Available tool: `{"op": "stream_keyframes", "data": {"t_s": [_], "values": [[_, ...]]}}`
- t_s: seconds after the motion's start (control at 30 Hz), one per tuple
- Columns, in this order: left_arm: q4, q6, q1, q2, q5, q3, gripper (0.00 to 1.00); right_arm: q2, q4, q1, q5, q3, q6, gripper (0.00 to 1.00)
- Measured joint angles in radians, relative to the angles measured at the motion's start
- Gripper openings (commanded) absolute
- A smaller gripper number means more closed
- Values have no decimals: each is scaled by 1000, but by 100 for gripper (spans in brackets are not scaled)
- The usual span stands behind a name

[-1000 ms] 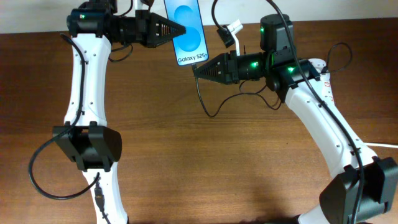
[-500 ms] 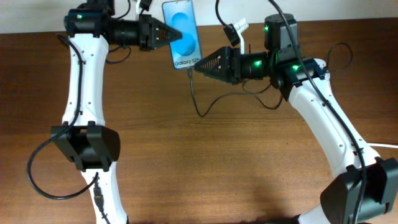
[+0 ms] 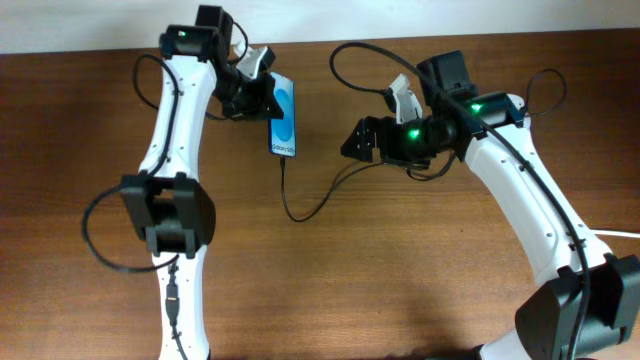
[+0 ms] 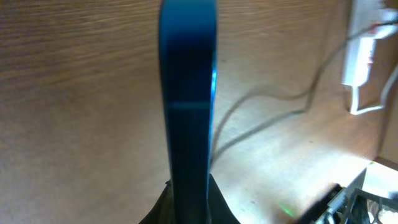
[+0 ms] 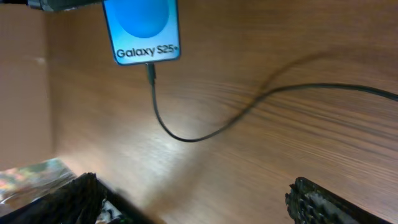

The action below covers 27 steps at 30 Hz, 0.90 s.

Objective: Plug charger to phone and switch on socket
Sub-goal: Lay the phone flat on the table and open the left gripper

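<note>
Plug step looks done: charger [image 5: 186, 138] tip seated in bottom edge of phone [image 3: 283, 125]. Phone clamped edge-on in left hand [image 3: 262, 100], near far edge of surface [image 3: 400, 280]. Right hand [image 3: 352, 145] wide, empty, near cable. Next: lower phone to table with left hand, release it.

Overhead, the counter [image 3: 400, 260] is evenly and fairly brightly lit, with only faint shadows. The left wrist view shows the phone [image 4: 186, 93] as a close, out-of-focus blur, with pale glare at lower right. The right wrist view is sharper, bright at lower left, the charger [image 5: 150, 73] casting a soft shadow.
</note>
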Motion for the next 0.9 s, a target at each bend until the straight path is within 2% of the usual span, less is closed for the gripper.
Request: {"op": "stream_keyframes", "data": {"t_s": [0.2, 0.3, 0.47, 0.6, 0.73, 0.9], "values": [[18, -2, 7, 99, -16, 0, 0, 0, -26, 0, 71, 0, -4, 98], [-40, 7, 14, 137, -11, 0, 0, 0, -29, 0, 76, 0, -3, 98], [-175, 98, 10, 191, 101, 0, 0, 0, -29, 0, 77, 0, -4, 98], [-168, 143, -20, 201, 149, 0, 0, 0, -38, 0, 77, 0, -4, 98], [-59, 71, -46, 208, 159, 0, 0, 0, -48, 0, 77, 0, -4, 98], [-57, 10, -46, 242, 193, 0, 0, 0, -48, 0, 77, 0, -4, 98]]}}
